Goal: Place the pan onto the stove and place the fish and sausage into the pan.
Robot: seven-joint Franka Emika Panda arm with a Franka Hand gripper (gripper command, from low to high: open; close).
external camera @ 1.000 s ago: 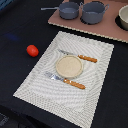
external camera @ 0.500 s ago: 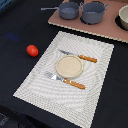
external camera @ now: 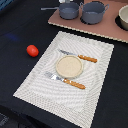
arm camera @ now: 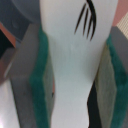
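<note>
The wrist view shows my gripper shut on the fish, a white flat piece with black fin marks, held between the green pads. The gripper is out of the exterior view. The pan, grey-blue with a long thin handle, stands on the pinkish-brown stove at the back. The tomato, a small glossy red piece, lies on the black table at the exterior view's left of the placemat.
A bigger grey two-handled pot stands beside the pan on the stove. A round thing sits at the stove's right end. The pale striped placemat holds a round plate, a knife and a fork.
</note>
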